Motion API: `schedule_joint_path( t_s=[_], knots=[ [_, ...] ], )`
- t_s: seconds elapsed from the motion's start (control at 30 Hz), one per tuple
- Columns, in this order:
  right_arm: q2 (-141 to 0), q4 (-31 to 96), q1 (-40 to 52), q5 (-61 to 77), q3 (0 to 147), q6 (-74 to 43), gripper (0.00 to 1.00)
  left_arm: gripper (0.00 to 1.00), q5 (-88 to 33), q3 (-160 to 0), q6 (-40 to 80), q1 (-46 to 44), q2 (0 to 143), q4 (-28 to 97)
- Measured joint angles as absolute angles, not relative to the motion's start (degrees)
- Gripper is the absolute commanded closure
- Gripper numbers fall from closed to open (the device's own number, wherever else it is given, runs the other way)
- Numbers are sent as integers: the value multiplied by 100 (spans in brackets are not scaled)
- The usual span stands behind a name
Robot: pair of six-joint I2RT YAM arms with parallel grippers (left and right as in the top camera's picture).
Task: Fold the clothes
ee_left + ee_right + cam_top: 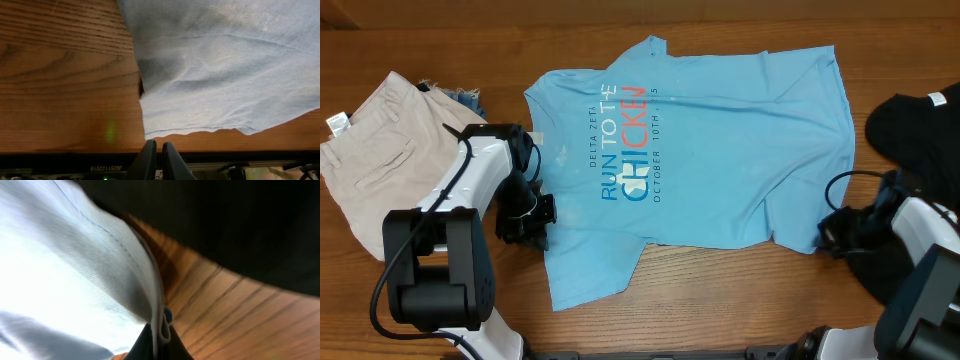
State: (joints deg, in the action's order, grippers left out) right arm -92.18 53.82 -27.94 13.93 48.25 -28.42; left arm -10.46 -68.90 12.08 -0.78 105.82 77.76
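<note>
Some tan clothes (370,140) lie far left on the table (440,40). The left gripper (156,159) has its fingers pressed together, holding nothing. The light blue T-shirt (720,140) lies flat in the middle (letters up). The right gripper (159,339) pinches its edge. The black T-shirt (920,125) sits far right.

Black T-shirt (917,128) (far right) runs off the overhead frame.

Wooden table (720,300), mid-brown, grain running lengthwise. Lighting even, shadows soft. Small green glow (110,132) on the wood near the front edge.
</note>
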Motion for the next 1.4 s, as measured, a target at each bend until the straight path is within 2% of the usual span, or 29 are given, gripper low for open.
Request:
schedule_joint_path(
  t_s=[0.33, 0.57, 0.9, 1.13, 1.3, 1.33, 1.4],
  knots=[
    [-8353, 5581, -3795, 1264, 5266, -2639, 96, 81, -1007, -6831, 1216, -78, 10582, 7505],
    [-8298, 5476, -3933, 1310, 5336, -2517, 96, 76, -1059, -6093, 1503, -91, 10582, 6720],
    [-8298, 5402, -3933, 1573, 5336, -2311, 96, 54, -1315, -5601, 1796, -316, 10578, 6287],
    [-8298, 5398, -3933, 1629, 5336, -2261, 96, 59, -1485, -5402, 1916, -331, 10512, 6287],
    [-8298, 5400, -3933, 1629, 5336, -2246, 96, 58, -1623, -5207, 1922, -340, 10506, 6386],
    [-8298, 5402, -3933, 1629, 5336, -2248, 96, 59, -1634, -5192, 1922, -342, 10506, 6388],
    [-8298, 5398, -3933, 1632, 5336, -2244, 96, 67, -1656, -5168, 1929, -373, 10506, 6386]
  ],
)
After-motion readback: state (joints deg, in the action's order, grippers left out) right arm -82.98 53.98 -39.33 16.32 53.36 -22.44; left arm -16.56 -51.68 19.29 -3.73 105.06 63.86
